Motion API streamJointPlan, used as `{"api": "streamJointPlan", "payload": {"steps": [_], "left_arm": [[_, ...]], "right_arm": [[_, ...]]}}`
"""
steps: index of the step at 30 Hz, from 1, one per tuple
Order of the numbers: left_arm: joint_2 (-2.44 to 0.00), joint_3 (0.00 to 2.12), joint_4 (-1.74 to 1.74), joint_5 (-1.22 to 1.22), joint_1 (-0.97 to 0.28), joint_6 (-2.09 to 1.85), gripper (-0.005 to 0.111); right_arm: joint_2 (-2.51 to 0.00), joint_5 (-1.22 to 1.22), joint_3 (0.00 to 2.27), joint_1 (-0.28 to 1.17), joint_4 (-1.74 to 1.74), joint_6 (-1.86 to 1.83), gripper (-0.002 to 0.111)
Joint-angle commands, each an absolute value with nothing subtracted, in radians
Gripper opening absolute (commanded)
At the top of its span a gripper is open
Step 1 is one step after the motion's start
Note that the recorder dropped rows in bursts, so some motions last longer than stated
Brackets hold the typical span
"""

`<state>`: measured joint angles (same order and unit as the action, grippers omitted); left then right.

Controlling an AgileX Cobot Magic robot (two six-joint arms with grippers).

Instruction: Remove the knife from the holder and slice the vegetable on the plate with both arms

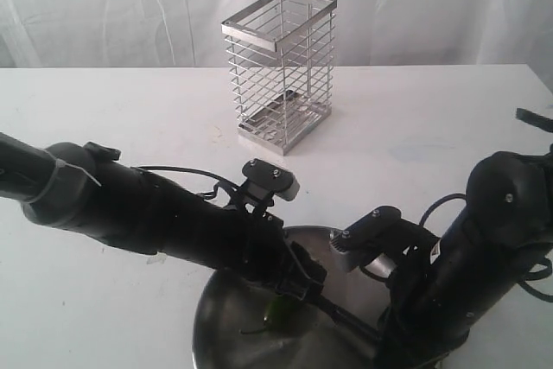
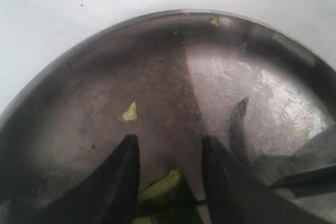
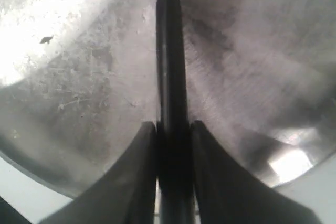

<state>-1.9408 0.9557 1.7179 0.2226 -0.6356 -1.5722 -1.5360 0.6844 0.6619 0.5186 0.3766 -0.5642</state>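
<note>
Currently my right fingers (image 3: 173,135) clamp knife (image 3: 169,51) handle: light, stiff, slick. Left fingers (image 2: 170,166) straddle vegetable (image 2: 160,187), contact unclear: small, soft, rolls on plate (image 2: 273,103). Pin mid-body, stem toward 9 o'clock.

Both arms reach low toward the scene's middle. Left arm (image 1: 155,209) slants in from the left, its pincer (image 2: 170,182) pointing down with fingers (image 2: 123,182) apart, straddling the vegetable (image 2: 160,186). Right arm (image 1: 475,248) bends in from the right, its pincer (image 3: 173,145) clamped on the knife (image 3: 169,66), blade pointing forward
</note>
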Motion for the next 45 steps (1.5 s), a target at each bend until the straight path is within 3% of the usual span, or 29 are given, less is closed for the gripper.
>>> {"api": "streamJointPlan", "payload": {"steps": [1,14,29,45], "left_arm": [[-1.978,0.927,1.681,0.151,-0.643,-1.57,0.044],[-1.77,0.906,1.646,0.105,-0.641,-1.567,0.044],[-1.767,0.816,1.644,0.179,-0.641,-1.559,0.044],[-1.767,0.816,1.651,0.056,-0.641,-1.559,0.044]], "right_arm": [[-1.558,0.703,0.7,0.52,0.38,-0.556,0.0],[-1.563,0.717,0.738,0.52,0.316,-0.509,0.0],[-1.568,0.71,0.738,0.52,0.314,-0.509,0.0],[-1.568,0.836,0.768,0.557,0.166,-0.401,0.0]]}}
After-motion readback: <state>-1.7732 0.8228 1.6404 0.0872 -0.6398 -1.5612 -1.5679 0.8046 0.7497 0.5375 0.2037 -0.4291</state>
